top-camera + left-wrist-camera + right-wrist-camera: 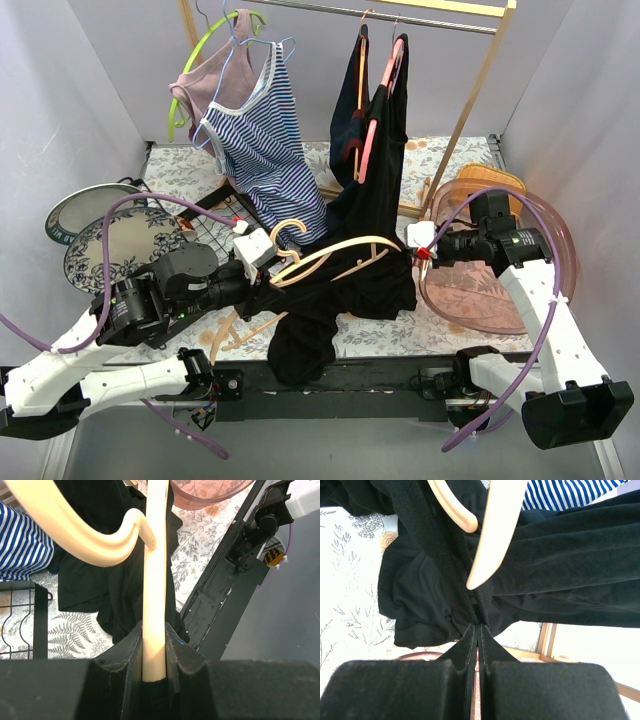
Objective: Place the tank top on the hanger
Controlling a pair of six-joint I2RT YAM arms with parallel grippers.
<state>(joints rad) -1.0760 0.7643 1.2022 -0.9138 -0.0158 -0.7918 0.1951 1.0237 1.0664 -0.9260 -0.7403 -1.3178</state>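
The cream hanger (335,254) is held above the table centre, its hook (288,229) pointing back. My left gripper (262,250) is shut on one arm of it; in the left wrist view the cream bar (154,580) stands between the closed jaws of that gripper (154,630). The black tank top (345,290) hangs crumpled below and right of the hanger, down to the table's front edge. My right gripper (420,245) is shut on its narrow strap (445,550) and pulls it taut beside the hanger's arm tip (490,550); the jaws of this gripper (479,627) pinch the fabric.
A rail at the back (400,15) carries a striped top (262,140), a lime-green hanger (205,50) and black garments on pink and orange hangers (375,130). A pink basket (480,290) is at right, plates (120,245) and a wire rack (215,225) at left. The cream hanger's other arm is in front.
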